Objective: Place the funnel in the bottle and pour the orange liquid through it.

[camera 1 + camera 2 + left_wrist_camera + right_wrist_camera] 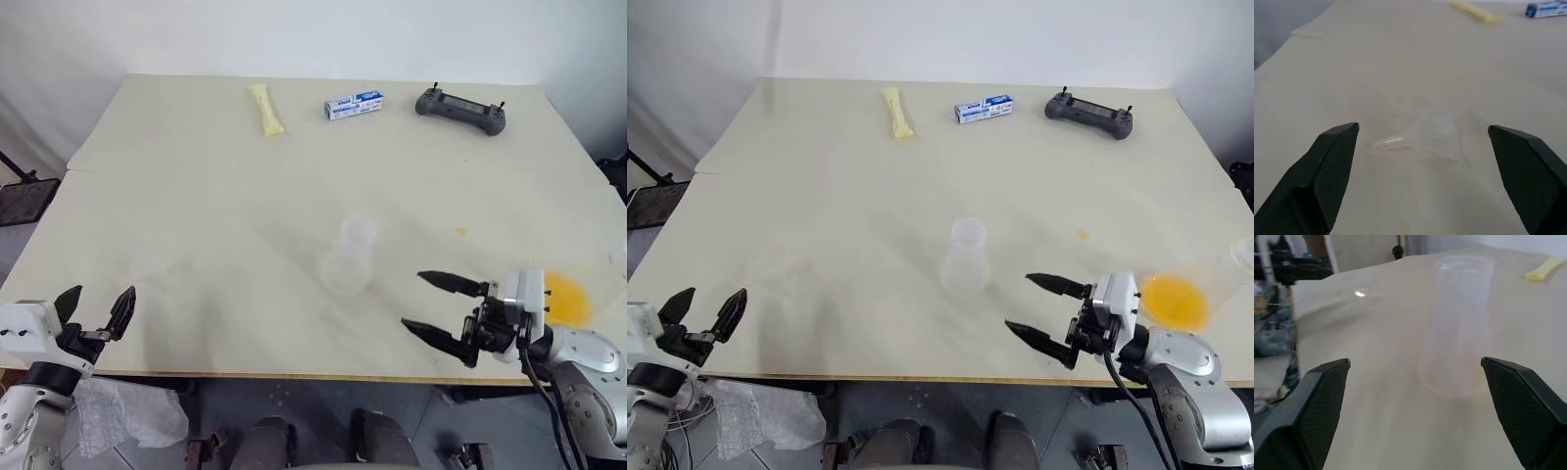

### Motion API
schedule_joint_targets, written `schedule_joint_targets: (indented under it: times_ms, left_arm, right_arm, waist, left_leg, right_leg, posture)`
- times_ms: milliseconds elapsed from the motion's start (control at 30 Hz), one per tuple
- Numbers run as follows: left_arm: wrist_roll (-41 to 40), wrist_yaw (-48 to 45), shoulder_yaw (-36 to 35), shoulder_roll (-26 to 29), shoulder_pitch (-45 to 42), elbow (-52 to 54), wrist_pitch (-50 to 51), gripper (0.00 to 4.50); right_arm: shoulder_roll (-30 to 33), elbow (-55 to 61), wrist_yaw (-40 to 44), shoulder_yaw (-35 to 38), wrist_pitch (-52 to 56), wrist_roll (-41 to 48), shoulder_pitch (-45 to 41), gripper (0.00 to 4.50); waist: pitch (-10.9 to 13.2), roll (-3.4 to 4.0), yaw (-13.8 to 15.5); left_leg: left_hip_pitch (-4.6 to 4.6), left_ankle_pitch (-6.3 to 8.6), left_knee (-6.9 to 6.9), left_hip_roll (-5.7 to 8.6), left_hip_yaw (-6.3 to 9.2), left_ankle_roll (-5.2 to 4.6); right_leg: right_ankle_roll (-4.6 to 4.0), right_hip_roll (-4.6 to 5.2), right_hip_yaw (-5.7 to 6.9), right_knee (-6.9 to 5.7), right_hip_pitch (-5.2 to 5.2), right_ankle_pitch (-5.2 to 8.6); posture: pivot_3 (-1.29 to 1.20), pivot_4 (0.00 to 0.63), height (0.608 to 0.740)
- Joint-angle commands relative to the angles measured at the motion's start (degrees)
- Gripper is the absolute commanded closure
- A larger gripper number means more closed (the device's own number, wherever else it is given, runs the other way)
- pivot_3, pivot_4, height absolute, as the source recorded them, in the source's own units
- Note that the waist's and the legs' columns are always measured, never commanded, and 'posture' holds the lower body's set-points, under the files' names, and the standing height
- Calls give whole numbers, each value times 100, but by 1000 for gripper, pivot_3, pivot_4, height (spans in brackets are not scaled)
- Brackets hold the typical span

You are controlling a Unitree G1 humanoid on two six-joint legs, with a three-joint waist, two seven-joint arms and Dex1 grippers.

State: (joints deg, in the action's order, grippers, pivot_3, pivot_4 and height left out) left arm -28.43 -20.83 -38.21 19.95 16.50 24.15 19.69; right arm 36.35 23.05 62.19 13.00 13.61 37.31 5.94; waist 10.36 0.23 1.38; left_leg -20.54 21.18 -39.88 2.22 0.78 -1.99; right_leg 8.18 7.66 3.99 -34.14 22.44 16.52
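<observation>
- No writing on the blue-and-white box (354, 105) could be read; one yellow wrapped stick (265, 110) and one grey controller (460, 109) lay beside it at the far tabletop (196, 196) edge
- One bottle (350, 257) stood mid-tabletop; one funnel (1422, 137) lay before the left pincer (95, 309); orange liquid (1172, 300) sat by the right pincer (423, 303)
- Both pincers gaped, empty

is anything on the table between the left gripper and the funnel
Nothing visible. The open left gripper points straight at the funnel, which lies on its side on bare table. The bottle stands apart, toward the right gripper.
</observation>
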Motion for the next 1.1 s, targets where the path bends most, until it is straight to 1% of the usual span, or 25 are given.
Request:
schedule_joint_targets:
  times_ms: [33,267,333,533,633,800,933,1033,1100]
  left_arm:
    - [130,138,137,33,-51,-10,-88,8]
    - [371,336,620,32,-443,-219,-135,8]
    - [410,391,655,31,-466,-250,-133,8]
    - [542,848,696,60,-488,-225,304,8]
    - [526,967,666,47,-472,-152,406,590]
    - [480,980,652,103,-489,-174,498,2123]
    - [478,981,667,109,-557,-246,477,3414]
    - [502,947,675,98,-580,-281,377,4460]
    - [500,951,669,108,-594,-289,400,4488]
  right_arm:
    - [67,237,299,-17,-241,107,46,0]
    - [21,53,418,8,-481,-2,172,0]
    - [30,29,447,13,-533,-9,206,0]
    - [79,-76,502,65,-659,-60,265,0]
    - [93,-113,518,93,-677,-63,278,0]
    - [129,-155,496,74,-679,-65,245,0]
    - [142,-215,448,22,-659,-91,114,0]
    - [132,-202,388,10,-630,-113,62,0]
    - [130,-170,346,10,-608,-120,58,0]
  waist:
    - [0,0,0]
    - [0,0,14]
    - [0,0,6]
    - [0,0,-1]
    - [0,0,2]
    - [0,1,12]
    - [-1,1,5]
    - [0,1,8]
    - [-1,1,10]
  left_leg:
    - [0,0,0,0,-2,0]
    - [0,0,-1,1,-1,0]
    - [0,0,-1,2,-1,0]
    - [0,1,2,-2,-2,3]
    - [0,1,2,-1,-2,3]
    - [0,1,1,0,-1,3]
    - [0,1,2,-1,-1,3]
    - [0,1,2,-1,-1,3]
    - [0,1,2,-1,-1,3]
  right_leg:
    - [0,0,0,1,0,0]
    - [0,1,2,0,0,0]
    - [0,0,2,0,0,0]
    - [0,-3,3,-1,3,0]
    - [0,-1,2,0,2,0]
    - [0,1,2,1,1,0]
    - [0,1,2,2,1,0]
    - [0,1,2,1,2,0]
    - [0,1,3,1,2,0]
  posture:
    - [0,150,740]
    - [0,150,740]
    - [0,150,740]
    - [0,150,740]
    - [0,150,740]
    - [0,150,740]
    - [0,150,740]
    - [0,150,740]
    - [0,150,740]
